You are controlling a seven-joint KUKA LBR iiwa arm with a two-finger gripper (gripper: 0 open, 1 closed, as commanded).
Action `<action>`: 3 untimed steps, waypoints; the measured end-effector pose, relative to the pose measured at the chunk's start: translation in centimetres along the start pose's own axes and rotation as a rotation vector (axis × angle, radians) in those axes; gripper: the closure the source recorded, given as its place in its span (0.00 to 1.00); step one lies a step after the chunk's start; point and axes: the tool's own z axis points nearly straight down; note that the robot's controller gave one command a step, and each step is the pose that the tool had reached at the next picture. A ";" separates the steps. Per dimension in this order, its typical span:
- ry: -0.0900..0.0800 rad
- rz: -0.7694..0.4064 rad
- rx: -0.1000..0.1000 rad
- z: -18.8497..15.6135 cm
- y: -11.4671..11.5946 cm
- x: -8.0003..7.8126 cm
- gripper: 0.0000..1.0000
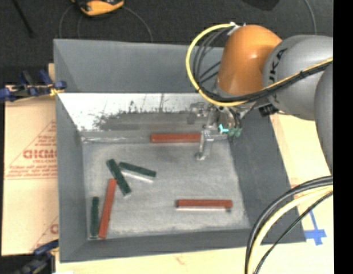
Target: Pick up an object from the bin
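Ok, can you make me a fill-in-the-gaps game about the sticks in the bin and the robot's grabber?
1. The far stick, nearest the gripper, is coloured ___.
2. The bin holds ___ red sticks in all.
3. The corner stick, at the near left beside the slanted red stick, is dark ___.

Missing words: red; three; green.

Light falls from above — the bin's (71, 170) back wall shines pale with glare, while its floor is evenly, softly lit with barely any shadow. The orange wrist cover (248, 56) carries a broad soft highlight — ground beyond the bin stays dark.
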 end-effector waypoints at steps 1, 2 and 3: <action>-0.008 0.000 0.001 -0.5 0.0 -0.2 0.00; -0.009 0.036 -0.001 5.7 -1.3 7.8 0.00; -0.002 -0.223 0.000 3.7 -0.8 12.0 0.00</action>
